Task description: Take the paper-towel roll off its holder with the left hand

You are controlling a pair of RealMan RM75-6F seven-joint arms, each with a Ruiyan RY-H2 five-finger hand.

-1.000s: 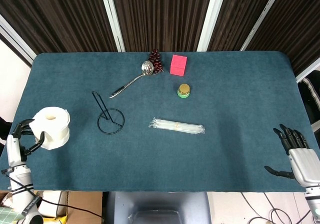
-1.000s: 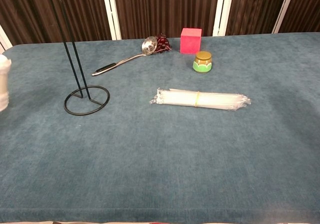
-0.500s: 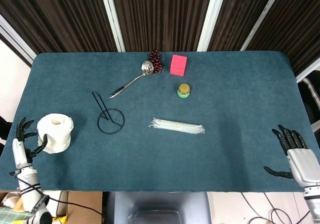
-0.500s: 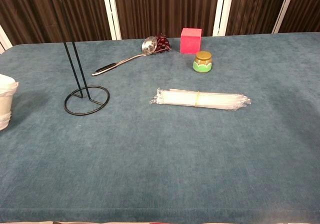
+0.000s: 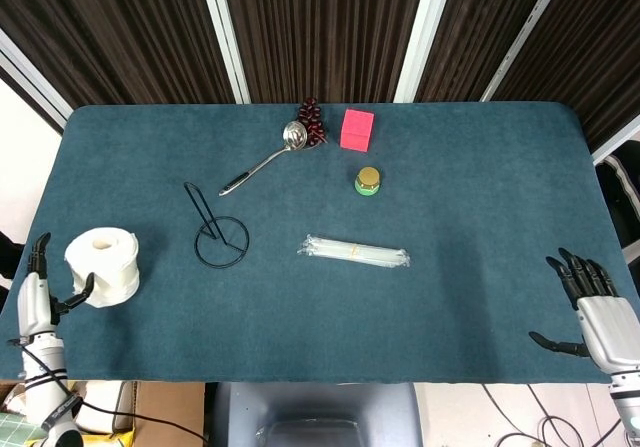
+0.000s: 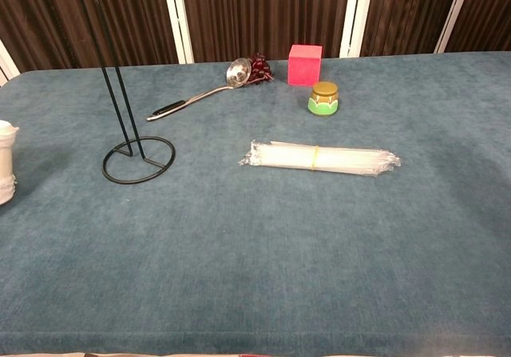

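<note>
Fingers spread and holding nothing, that is the robot's left hand (image 5: 35,297) at the near left corner of the table (image 5: 480,217), sitting just beside the paper-towel roll (image 5: 103,265). One digit reaches toward the roll's side; whether it actually touches cannot be told from the head view. The chest view catches only a sliver of the roll at its left edge and no hand at all.

And look where the roll is: standing on end on the blue cloth, hollow core facing up, well apart from the wire holder (image 5: 218,229). The holder's upright loop stands bare, nothing threaded on it. So the main job reads as done, with the roll off its stand and set down on the left side. What seems left, at most, is for the left hand to clear away from it.

Over on the far side, the right hand (image 5: 590,312) rests at the near right edge, fingers apart and holding nothing, taking no part. The ladle (image 5: 268,157), pink block (image 5: 357,129), small jar (image 5: 368,181) and wrapped bundle of straws (image 5: 355,252) lie in mid-table, nowhere near either hand.
</note>
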